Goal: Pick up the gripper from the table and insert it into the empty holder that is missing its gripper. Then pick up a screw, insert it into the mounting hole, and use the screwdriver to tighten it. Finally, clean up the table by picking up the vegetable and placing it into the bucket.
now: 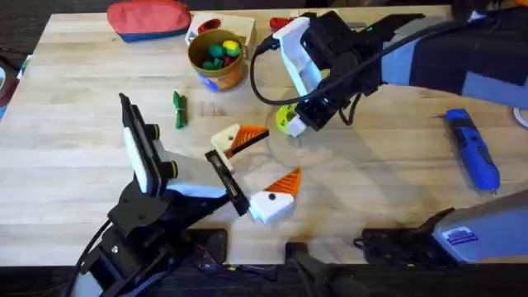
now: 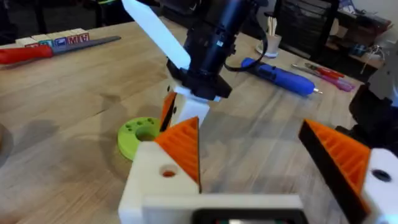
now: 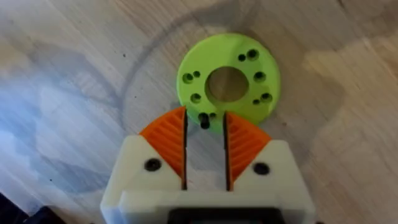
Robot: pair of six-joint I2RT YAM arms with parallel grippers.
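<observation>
The right gripper points down at the table with its two white fingers and their orange ribbed pads parted by only a narrow gap. A small black screw sits between the pad tips; it looks thinner than the gap, and whether either pad touches it cannot be told. Just beyond the fingertips lies a round yellow-green plastic disc with a large centre hole and small holes around it, flat on the light wooden table. Near this gripper, toward the arms' bases, the left gripper is spread wide and grips nothing. Each of its fingers is a white triangular plastic holder bearing an orange wedge-shaped gripper piece, and the nearer holder shows a round mounting hole in its white face. Well out to the right gripper's own side lies the thick blue cylindrical powered screwdriver, on its side with a thin metal bit. On the opposite side, past the left gripper, lies the slim dark green toy vegetable. Beyond that stands a round tan bucket holding coloured toys, and farther off a red pouch.
</observation>
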